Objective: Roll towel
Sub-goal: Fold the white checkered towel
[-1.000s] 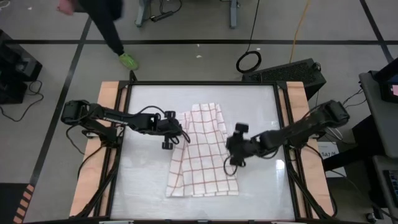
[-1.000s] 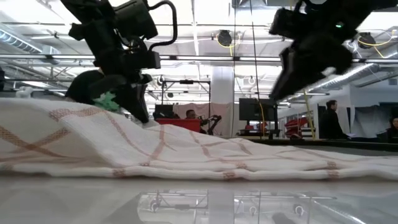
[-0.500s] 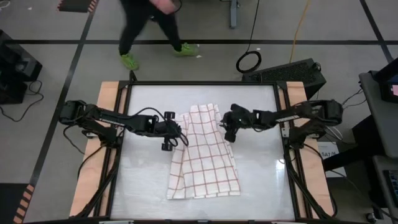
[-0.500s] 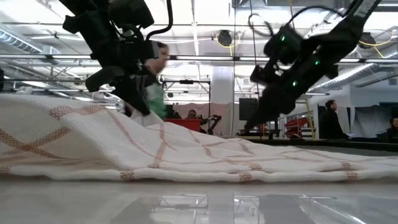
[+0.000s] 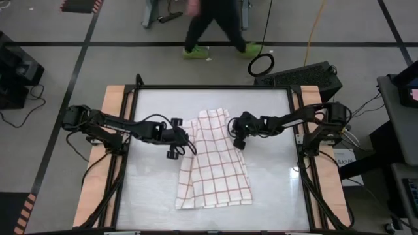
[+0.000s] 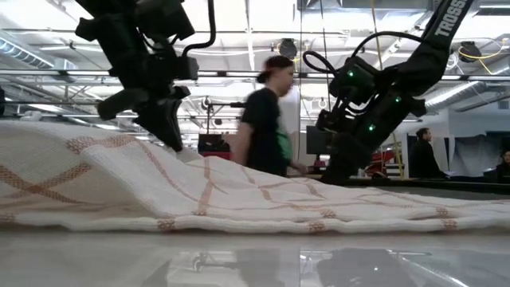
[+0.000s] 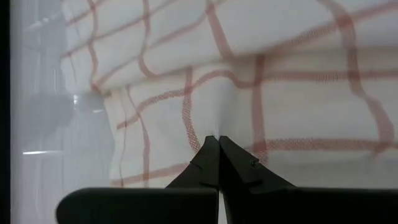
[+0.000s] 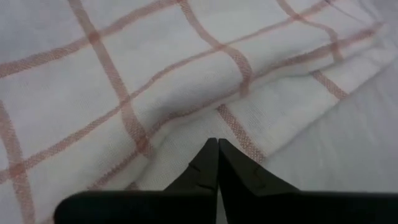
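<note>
The white towel [image 5: 212, 160] with red-brown grid lines lies lengthwise on the table's middle, near end flat, far part rumpled. In the low view its far-left part [image 6: 96, 171] stands raised in a fold. My left gripper [image 5: 187, 141] is shut on the towel's left edge, toward the far end. My right gripper [image 5: 235, 135] is shut at the towel's right edge, opposite the left one. My left gripper pinches the towel's left edge [image 7: 214, 127] between its two fingertips, slanting down from the table's left; the cloth puckers at the tips. That edge is raised off the table while the rest lies flat. My right gripper's shut fingertips meet on the towel just inside its folded right edge [image 8: 214, 134], slanting down from the table's right. One layer or several, I cannot tell. The cloth there lies on the table.
The white tabletop [image 5: 150, 196] has a black frame and wooden side strips [image 5: 98, 189]. A person [image 5: 219, 26] walks on the floor beyond the far edge and shows behind the towel in the low view [image 6: 267, 119].
My right gripper has moved from beside the towel's middle toward the far edge, come down onto the towel's right edge and shut there. The left gripper has kept its hold. A person has walked from left to right behind the table.
</note>
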`<move>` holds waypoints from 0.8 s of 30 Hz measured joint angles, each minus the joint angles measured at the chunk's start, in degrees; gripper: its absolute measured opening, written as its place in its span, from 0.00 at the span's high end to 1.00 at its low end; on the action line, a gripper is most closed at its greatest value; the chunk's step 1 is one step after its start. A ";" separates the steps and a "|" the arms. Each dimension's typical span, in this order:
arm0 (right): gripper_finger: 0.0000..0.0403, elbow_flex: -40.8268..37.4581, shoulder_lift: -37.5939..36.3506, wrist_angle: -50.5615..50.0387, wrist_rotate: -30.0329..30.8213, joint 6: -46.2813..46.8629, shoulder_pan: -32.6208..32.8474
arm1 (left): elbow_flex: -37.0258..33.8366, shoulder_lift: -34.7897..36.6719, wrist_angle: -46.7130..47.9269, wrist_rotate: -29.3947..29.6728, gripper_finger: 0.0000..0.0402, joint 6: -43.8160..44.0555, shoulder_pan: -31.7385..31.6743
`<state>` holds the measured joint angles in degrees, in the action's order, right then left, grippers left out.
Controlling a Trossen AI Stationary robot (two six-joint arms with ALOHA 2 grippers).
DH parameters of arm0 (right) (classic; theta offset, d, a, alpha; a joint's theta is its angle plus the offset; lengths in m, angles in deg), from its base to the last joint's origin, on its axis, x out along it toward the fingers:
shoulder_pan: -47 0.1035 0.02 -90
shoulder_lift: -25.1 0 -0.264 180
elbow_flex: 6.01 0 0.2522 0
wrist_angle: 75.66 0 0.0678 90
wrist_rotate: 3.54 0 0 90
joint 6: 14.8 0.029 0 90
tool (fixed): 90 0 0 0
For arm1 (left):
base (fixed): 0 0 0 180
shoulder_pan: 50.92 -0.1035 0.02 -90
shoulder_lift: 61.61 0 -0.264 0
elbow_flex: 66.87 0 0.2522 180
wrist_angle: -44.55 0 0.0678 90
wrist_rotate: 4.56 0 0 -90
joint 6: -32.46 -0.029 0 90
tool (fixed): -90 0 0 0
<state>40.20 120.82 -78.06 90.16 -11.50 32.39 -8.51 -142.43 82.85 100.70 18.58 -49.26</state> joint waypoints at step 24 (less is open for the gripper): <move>1.00 -0.63 -5.74 -3.35 0.66 0.96 0.02 | 0.24 0.11 -1.37 5.94 0.55 4.15 -2.41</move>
<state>39.57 115.08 -81.42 90.82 -10.54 32.41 -8.27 -142.32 81.48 106.64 22.73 -51.67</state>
